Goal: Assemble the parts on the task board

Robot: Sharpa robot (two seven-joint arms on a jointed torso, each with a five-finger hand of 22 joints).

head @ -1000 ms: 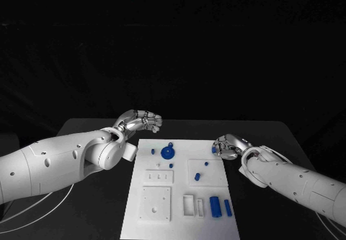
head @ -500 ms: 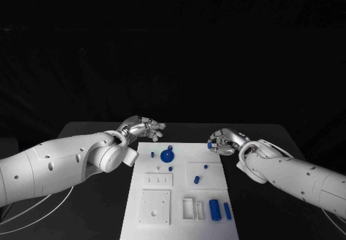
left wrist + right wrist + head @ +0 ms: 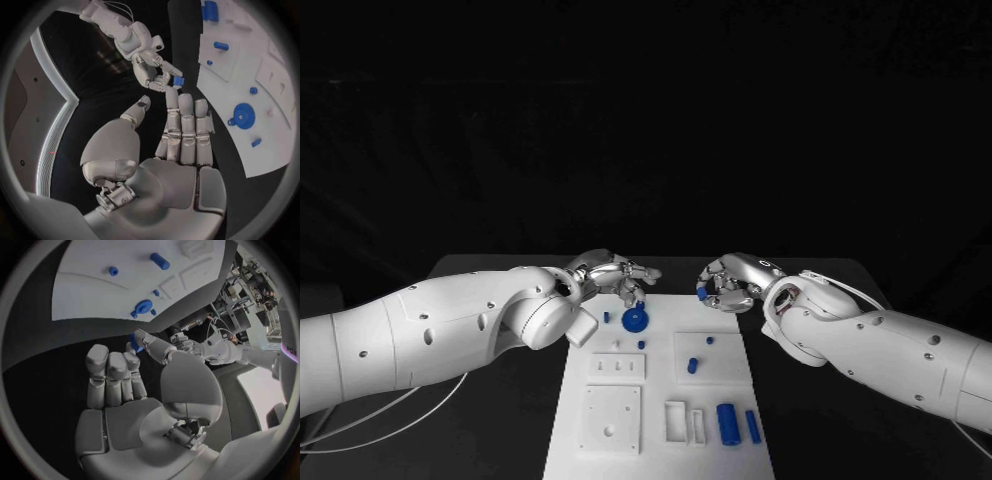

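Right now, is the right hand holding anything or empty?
Holding: the right hand pinches a small blue part at its fingertips, beside the task board.

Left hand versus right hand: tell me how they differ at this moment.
The right hand pinches a small blue part at its fingertips; the left hand holds nothing. The left hand's fingers lie straight and side by side in its wrist view, while the right hand's curl in around the part. The left hand hovers over the task board's far left corner; the right hand is beside its far right corner. Both are silver hands on white arms.
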